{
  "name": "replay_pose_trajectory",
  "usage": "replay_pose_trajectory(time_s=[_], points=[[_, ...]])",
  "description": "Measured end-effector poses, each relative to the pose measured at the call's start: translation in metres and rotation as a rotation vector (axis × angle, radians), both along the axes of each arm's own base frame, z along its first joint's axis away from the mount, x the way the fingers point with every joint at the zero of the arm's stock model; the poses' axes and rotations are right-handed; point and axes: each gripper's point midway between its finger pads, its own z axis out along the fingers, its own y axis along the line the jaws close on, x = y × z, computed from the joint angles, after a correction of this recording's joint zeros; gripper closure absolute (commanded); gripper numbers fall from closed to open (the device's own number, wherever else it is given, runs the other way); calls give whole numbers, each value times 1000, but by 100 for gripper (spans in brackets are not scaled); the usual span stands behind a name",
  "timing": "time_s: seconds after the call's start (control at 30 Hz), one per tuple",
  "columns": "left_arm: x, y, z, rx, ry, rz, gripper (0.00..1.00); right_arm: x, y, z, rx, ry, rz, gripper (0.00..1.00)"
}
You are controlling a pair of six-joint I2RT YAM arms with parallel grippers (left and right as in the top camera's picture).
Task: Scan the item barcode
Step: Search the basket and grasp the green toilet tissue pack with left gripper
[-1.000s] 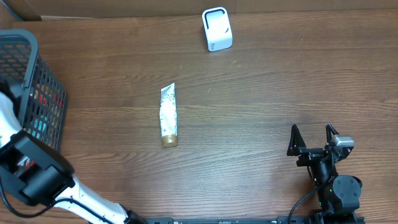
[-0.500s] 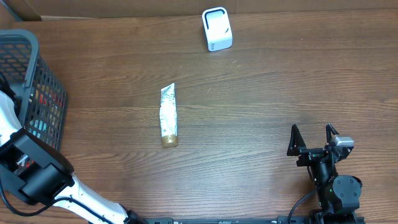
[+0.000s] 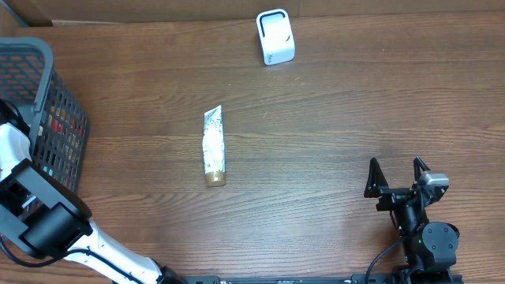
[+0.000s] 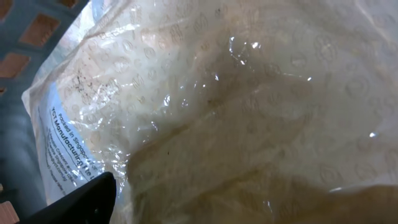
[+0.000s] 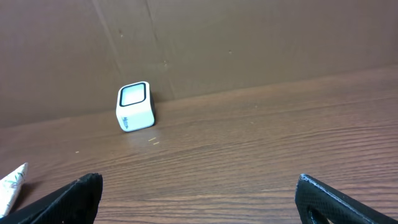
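A clear plastic packet (image 4: 249, 106) with a white printed label (image 4: 65, 149) fills the left wrist view, inside the dark grey plastic basket (image 3: 41, 63) at the table's left edge. My left arm (image 3: 31, 213) reaches into that basket, which hides its gripper from overhead. Only one black finger (image 4: 81, 199) shows, against the packet; the other is hidden. A white and gold tube (image 3: 215, 147) lies flat mid-table. The white scanner (image 3: 275, 37) stands at the back, also visible as the scanner (image 5: 135, 106). My right gripper (image 3: 397, 175) rests open near the front right, nothing between its fingers (image 5: 200, 190).
A brown cardboard wall (image 5: 249, 43) runs behind the scanner. Red and teal packaging (image 3: 57, 126) shows through the basket's mesh. The tube's tip (image 5: 12, 186) shows at the left edge of the right wrist view.
The basket has shifted slightly to the right as my left arm moved inside it. The tube, the scanner and the right arm have not moved.
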Motion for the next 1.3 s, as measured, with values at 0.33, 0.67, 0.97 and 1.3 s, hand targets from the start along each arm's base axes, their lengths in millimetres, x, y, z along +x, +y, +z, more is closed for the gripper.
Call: replay_pose_trajectory(time_s=[0.33, 0.67, 0.97, 1.3], points=[[8, 7, 1, 36, -28, -20, 96, 0, 0, 0, -1, 0, 0, 0], [-3, 6, 9, 34, 37, -13, 96, 0, 0, 0, 0, -1, 0, 0], [14, 7, 64, 43, -68, -23, 96, 0, 0, 0, 0, -1, 0, 0], [39, -49, 113, -170, -350, -76, 96, 0, 0, 0, 0, -1, 0, 0]])
